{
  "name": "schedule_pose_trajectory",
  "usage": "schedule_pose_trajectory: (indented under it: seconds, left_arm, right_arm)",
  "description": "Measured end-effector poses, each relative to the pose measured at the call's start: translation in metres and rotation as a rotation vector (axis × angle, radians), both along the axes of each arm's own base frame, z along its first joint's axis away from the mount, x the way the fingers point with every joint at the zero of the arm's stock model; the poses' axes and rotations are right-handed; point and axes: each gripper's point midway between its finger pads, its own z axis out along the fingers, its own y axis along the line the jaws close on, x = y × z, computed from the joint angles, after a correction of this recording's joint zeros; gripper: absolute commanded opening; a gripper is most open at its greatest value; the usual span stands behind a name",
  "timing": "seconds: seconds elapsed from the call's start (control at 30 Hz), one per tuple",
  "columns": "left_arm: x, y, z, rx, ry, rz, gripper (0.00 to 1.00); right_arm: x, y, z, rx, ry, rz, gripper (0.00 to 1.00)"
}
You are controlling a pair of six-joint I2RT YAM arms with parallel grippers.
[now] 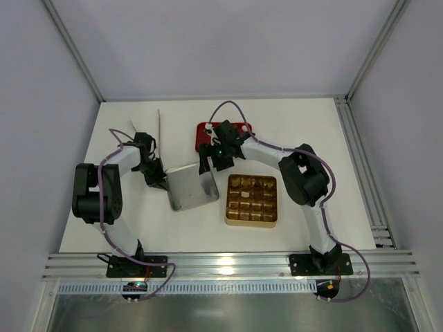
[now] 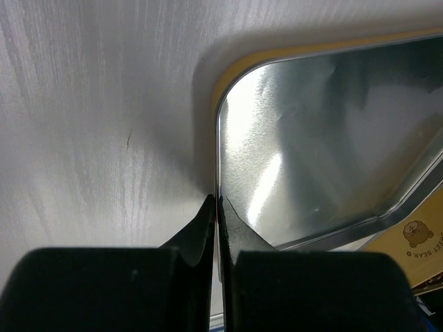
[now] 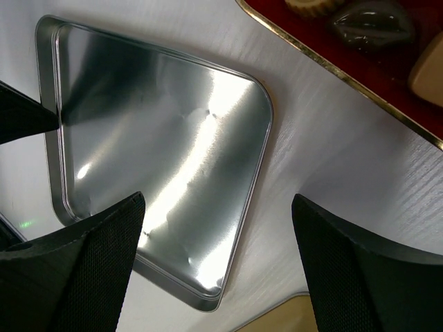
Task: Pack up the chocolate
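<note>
The chocolate (image 1: 243, 184) fills several cells of the gold grid tray (image 1: 252, 223). More chocolate pieces (image 3: 370, 24) lie in the red tray (image 3: 387, 86), which sits at the back (image 1: 202, 130) and is partly hidden by my right arm. A shiny silver tin lid (image 1: 192, 187) lies open side up left of the gold tray. My left gripper (image 2: 218, 199) is shut on the lid's left rim (image 2: 219, 138). My right gripper (image 3: 218, 200) hovers open over the lid's right edge (image 3: 256, 180), holding nothing.
The white table ends at an aluminium rail (image 1: 228, 266) in front. Grey walls enclose the back and sides. A thin pale strip (image 1: 159, 128) stands near the back left. My right arm (image 1: 304, 176) curves round the gold tray's far and right sides.
</note>
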Motion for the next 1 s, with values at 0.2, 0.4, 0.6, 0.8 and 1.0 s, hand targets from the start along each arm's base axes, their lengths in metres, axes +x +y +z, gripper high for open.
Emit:
schedule_pose_trajectory:
  seconds: [0.2, 0.4, 0.6, 0.8, 1.0]
  left_arm:
    - [0.007, -0.003, 0.01, -0.039, -0.021, -0.014, 0.0]
    - [0.009, 0.0, 0.021, -0.084, -0.04, 0.003, 0.0]
    - [0.014, -0.002, 0.034, -0.123, -0.07, 0.008, 0.0]
    - [0.015, 0.001, 0.037, -0.139, -0.072, 0.024, 0.0]
    - [0.014, -0.001, 0.039, -0.155, -0.072, 0.021, 0.0]
  right_arm:
    - [0.005, -0.003, 0.002, 0.017, 0.006, -0.011, 0.86]
    - [0.008, -0.003, 0.004, 0.038, 0.017, -0.023, 0.86]
    - [0.007, 0.0, 0.006, 0.06, 0.032, -0.024, 0.83]
    - [0.005, 0.002, 0.002, 0.067, 0.055, -0.033, 0.74]
    - [0.004, 0.002, -0.003, 0.066, 0.074, -0.046, 0.72]
